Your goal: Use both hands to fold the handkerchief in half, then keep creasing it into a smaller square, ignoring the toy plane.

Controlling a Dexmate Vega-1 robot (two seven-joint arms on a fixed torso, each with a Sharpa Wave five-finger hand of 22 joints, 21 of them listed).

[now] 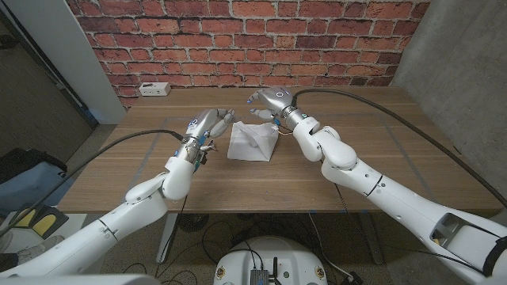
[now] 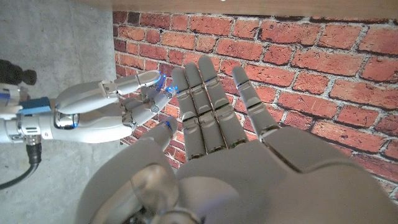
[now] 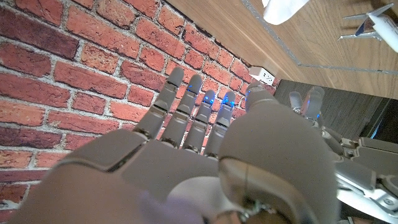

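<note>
On the brown wooden tabletop [image 1: 372, 170], nearest the robot, lies bare wood, and beyond it the white cloth handkerchief [image 1: 252, 142] sits mid-table as a compact, slightly rumpled block, creased and puffed, its nearer edge wider than its far edge. By the look of it, at least one fold is already in; more creasing into a neater, smaller square seems left. Just beside the handkerchief, the left hand [image 1: 207, 125] hovers with fingers partly closed, gripping nothing. Across the handkerchief, the right hand [image 1: 269, 100] hangs by its far corner, fingers spread, also carrying nothing. Tucked near the left hand, the small white toy plane [image 3: 373, 25] sits untouched, close to the handkerchief.
</note>
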